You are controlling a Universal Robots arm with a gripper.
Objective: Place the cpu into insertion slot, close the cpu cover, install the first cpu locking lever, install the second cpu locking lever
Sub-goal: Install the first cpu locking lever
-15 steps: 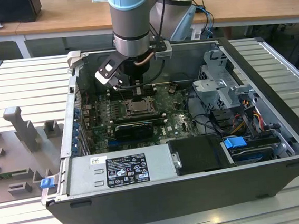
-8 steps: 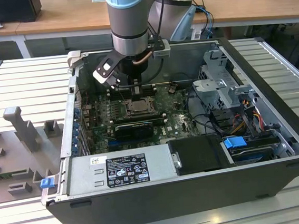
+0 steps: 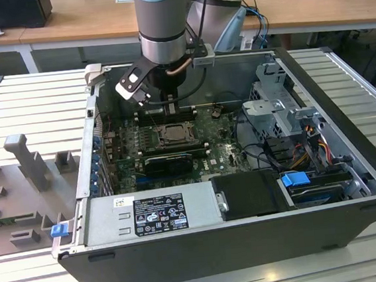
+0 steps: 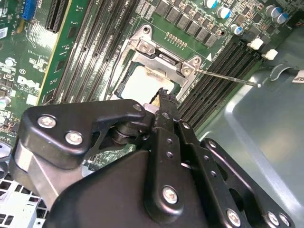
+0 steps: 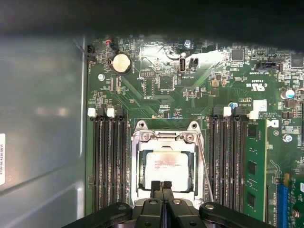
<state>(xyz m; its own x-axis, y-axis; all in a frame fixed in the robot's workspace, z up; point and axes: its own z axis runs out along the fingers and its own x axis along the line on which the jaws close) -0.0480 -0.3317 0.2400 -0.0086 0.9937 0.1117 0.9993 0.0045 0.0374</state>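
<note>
The cpu [image 5: 166, 167] lies flat in the insertion slot [image 5: 134, 156], its pale top showing through the window of the cpu cover [image 5: 166, 148], which lies down over it. My gripper [image 5: 161, 185] is shut with nothing between its fingers, its tips just above the socket edge opposite the cover's hinge. In the second wrist view the gripper [image 4: 164, 97] hangs over the cpu [image 4: 137, 83], beside the cover [image 4: 164, 59]. A thin wire locking lever [image 4: 228, 77] sticks out free from the socket; its other view [image 5: 205, 168] runs along the socket side. In the exterior view the gripper [image 3: 171, 109] stands over the socket [image 3: 172, 133].
Long black memory slots [image 5: 109, 161] flank the socket on both sides [image 5: 228, 161]. The open case has a grey metal wall [image 5: 42, 133] close by. A black card [image 3: 169, 161], a power supply [image 3: 148, 215] and a drive cage with cables [image 3: 285, 115] fill the case.
</note>
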